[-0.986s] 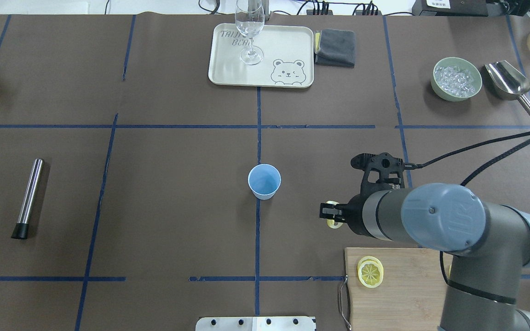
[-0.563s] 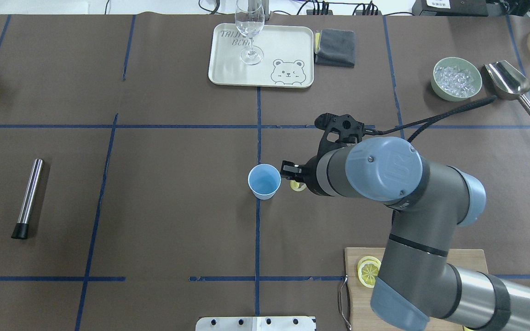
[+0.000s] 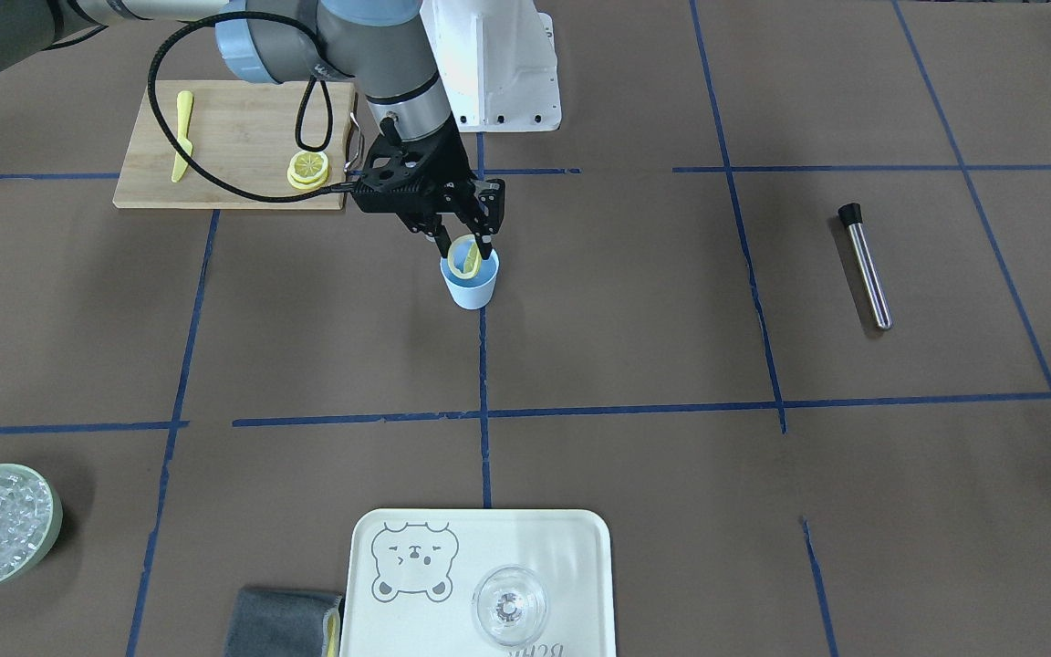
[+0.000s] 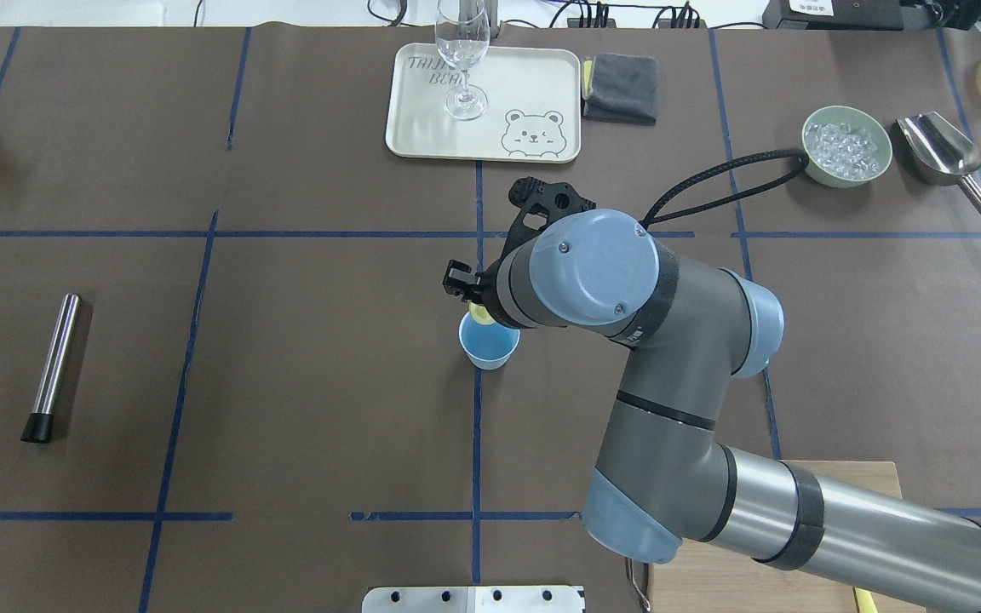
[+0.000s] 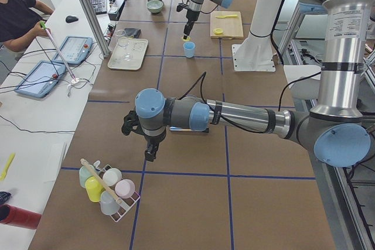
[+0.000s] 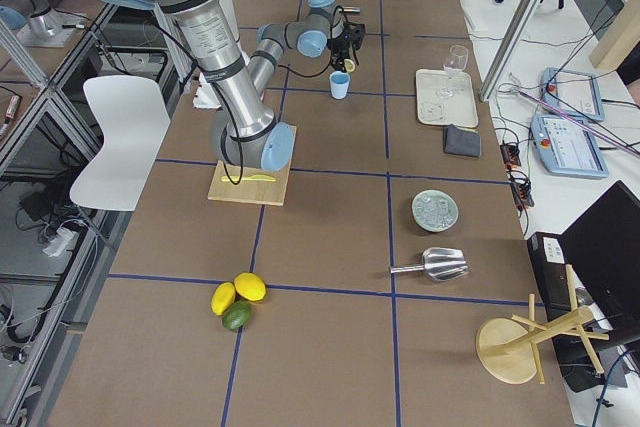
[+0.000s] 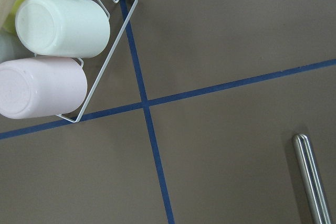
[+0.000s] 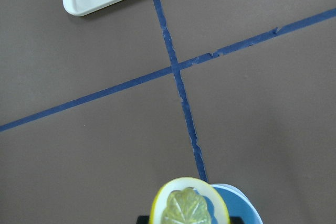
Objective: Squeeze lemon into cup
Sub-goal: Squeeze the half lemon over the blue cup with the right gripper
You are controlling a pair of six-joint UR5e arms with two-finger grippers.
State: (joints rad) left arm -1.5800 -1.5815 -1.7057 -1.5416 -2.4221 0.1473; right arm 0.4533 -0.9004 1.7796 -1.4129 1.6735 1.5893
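The light blue cup [image 3: 471,287] stands at the table's middle, on a blue tape line. My right gripper [image 3: 464,250] is shut on a lemon slice [image 3: 466,259] and holds it on edge just over the cup's mouth. In the overhead view the slice [image 4: 480,316] shows at the far rim of the cup [image 4: 490,347], mostly hidden under my wrist. The right wrist view shows the slice [image 8: 189,206] beside the cup's rim [image 8: 240,207]. My left gripper [image 5: 150,151] hangs over the table's left end near a cup rack; it is open.
A wooden board [image 3: 243,119] holds stacked lemon slices [image 3: 307,169] and a yellow knife [image 3: 182,133]. A tray [image 4: 524,85] carries a clear glass [image 4: 462,60]. An ice bowl [image 4: 846,145], a scoop [image 4: 942,153], a grey cloth [image 4: 621,88] and a steel muddler [image 4: 54,366] lie around. The cup rack [image 5: 108,188] stands at the left end.
My right arm has swung left and forward, carrying the lemon slice from near the board to over the cup. The cup has not moved.
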